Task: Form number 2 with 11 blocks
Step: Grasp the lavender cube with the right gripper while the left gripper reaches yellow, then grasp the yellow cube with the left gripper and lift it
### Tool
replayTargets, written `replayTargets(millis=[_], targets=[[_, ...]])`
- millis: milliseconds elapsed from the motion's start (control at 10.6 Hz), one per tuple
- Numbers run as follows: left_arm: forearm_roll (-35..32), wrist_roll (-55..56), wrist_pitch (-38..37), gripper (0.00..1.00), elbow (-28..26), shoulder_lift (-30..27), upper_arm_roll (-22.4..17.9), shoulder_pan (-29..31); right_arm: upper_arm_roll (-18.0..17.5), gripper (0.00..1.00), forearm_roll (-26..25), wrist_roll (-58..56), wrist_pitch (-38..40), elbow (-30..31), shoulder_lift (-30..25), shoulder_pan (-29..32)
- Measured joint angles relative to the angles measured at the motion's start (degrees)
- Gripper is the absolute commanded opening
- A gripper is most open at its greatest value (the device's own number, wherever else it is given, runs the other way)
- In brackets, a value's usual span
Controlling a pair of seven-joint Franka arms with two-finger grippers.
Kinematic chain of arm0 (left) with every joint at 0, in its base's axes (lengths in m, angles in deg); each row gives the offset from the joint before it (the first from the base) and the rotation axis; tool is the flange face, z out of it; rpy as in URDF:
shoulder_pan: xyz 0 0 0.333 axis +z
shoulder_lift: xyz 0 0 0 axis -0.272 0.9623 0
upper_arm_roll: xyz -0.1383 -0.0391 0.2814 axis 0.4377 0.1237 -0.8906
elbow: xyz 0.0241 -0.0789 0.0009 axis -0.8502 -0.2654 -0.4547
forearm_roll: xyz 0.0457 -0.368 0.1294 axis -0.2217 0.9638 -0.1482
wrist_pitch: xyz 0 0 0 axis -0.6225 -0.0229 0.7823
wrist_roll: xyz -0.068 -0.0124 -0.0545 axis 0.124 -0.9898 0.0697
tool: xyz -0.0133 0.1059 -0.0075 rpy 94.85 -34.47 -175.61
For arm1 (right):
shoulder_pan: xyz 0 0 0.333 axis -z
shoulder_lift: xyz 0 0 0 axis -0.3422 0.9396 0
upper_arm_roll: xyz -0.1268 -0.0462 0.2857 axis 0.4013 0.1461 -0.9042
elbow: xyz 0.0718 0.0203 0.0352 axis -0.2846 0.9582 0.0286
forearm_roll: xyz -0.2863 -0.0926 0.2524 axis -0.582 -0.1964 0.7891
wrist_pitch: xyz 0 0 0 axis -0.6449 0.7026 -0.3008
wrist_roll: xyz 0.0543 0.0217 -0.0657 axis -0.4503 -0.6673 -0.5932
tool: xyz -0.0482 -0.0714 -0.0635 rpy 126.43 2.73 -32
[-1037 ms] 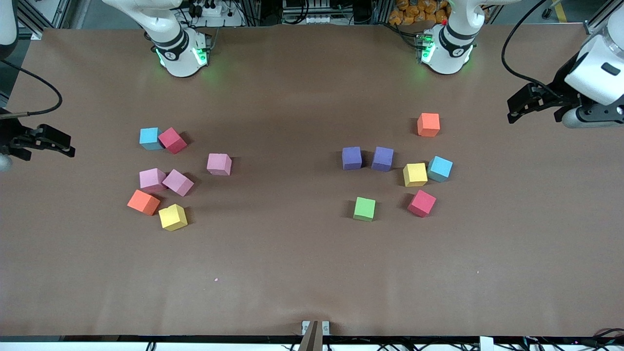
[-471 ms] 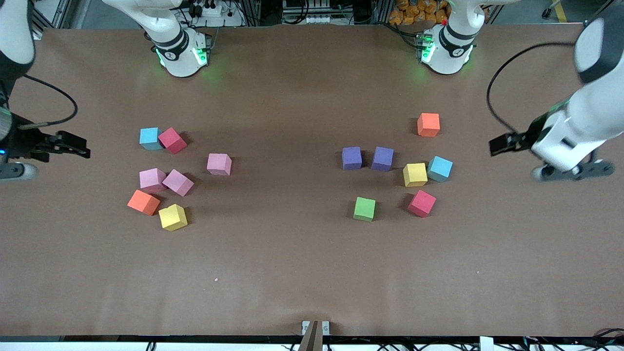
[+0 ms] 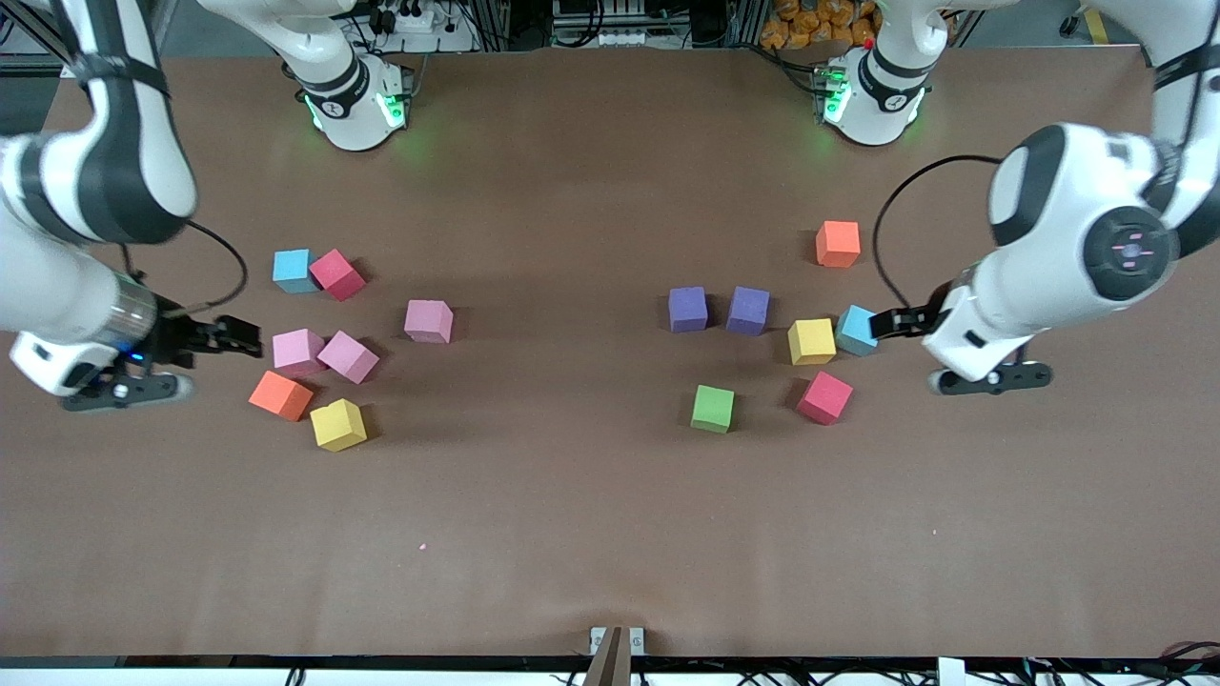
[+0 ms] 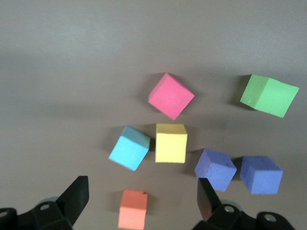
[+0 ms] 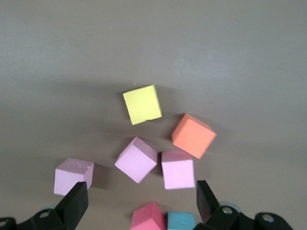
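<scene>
Loose blocks lie in two groups and no number 2 shows. Toward the right arm's end are a light blue, red, orange and yellow block and three pink ones. Toward the left arm's end are an orange, yellow, light blue, red and green block and two purple ones. My left gripper hangs open beside that light blue block, holding nothing. My right gripper hangs open beside the pink pair, also holding nothing.
The brown table stretches bare between the two groups and toward the front camera. Both robot bases stand at the table's back edge. A small bracket sits at the front edge.
Both arms have swung in from the table's ends toward the block groups and come lower. Both grippers stayed open. No block has moved.
</scene>
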Motion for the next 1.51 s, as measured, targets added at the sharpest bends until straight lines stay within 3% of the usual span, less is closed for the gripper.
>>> replayTargets(millis=[189,377,1226,1509], targets=[[0.0,0.9,9.8,1.0,-7.2,0.2,0.8,-0.7,0.0,1.0,0.4,-0.3,-6.8,3.4,2.9,-1.7],[0.0,2.3,15.4,1.0,-11.5,1.6,0.8,-1.7,-0.1,1.0,0.6,-7.4,-11.7,4.3,6.9,-2.7],[-2.2,5.5,19.4,1.0,-12.4,9.8,0.8,-4.6,0.1,1.0,3.4,-35.4,-26.5,21.0,6.3,-2.5],[-3.7,6.4,24.4,1.0,-14.3,11.7,0.7,-4.6,0.0,1.0,3.5,-40.8,-29.3,25.0,6.0,-2.5]])
